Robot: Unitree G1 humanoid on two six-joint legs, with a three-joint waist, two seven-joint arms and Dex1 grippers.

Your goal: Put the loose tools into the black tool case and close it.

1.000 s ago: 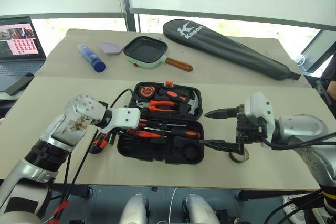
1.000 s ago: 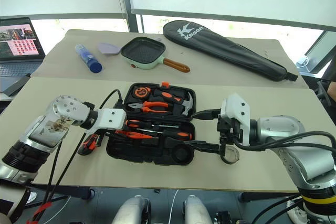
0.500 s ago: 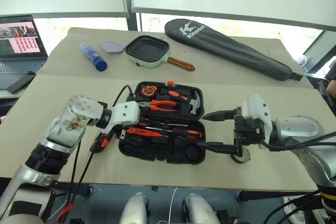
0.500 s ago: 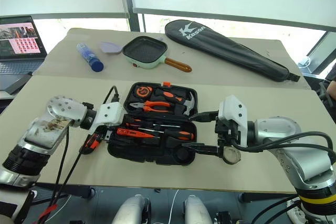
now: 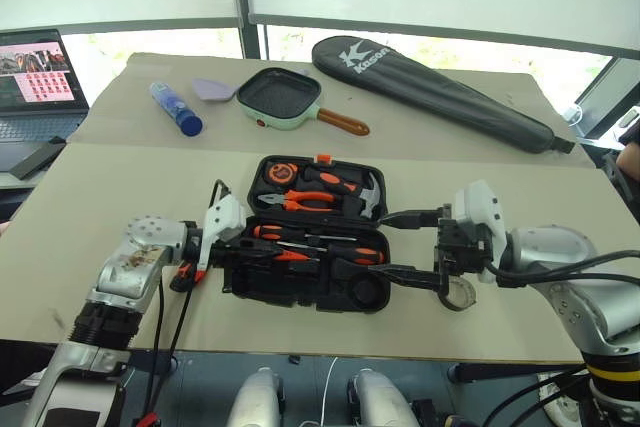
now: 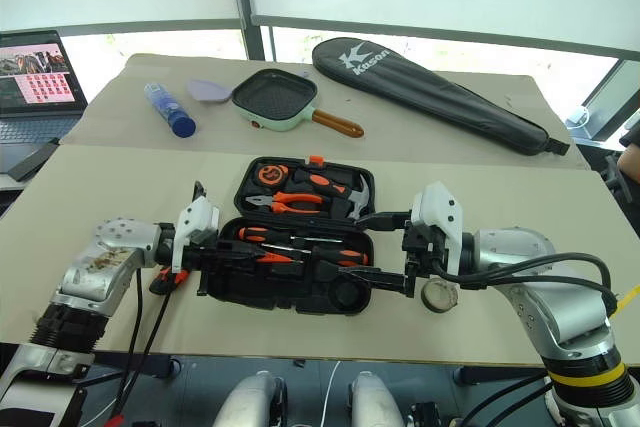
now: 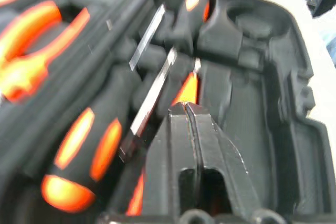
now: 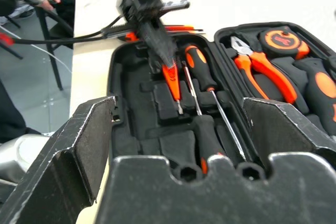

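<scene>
You've got the moulded black tool case [image 5: 300,282] open on matte beige table [image 5: 120,197]; left fingers [image 7: 190,116] pinched together, right fingers [image 8: 94,129] spread wide

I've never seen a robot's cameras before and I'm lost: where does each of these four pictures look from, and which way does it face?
Left eye view: on the head, looking forward and down at the open black tool case on the table; both arms show.
Right eye view: the head's other eye, same scene, same arms.
Left wrist view: on the left wrist, looking along the shut left claw into the case's slots.
Right wrist view: on the right wrist, looking between the open right claw across the case.
Shared: the wrist views both show the two screwdrivers.
</scene>
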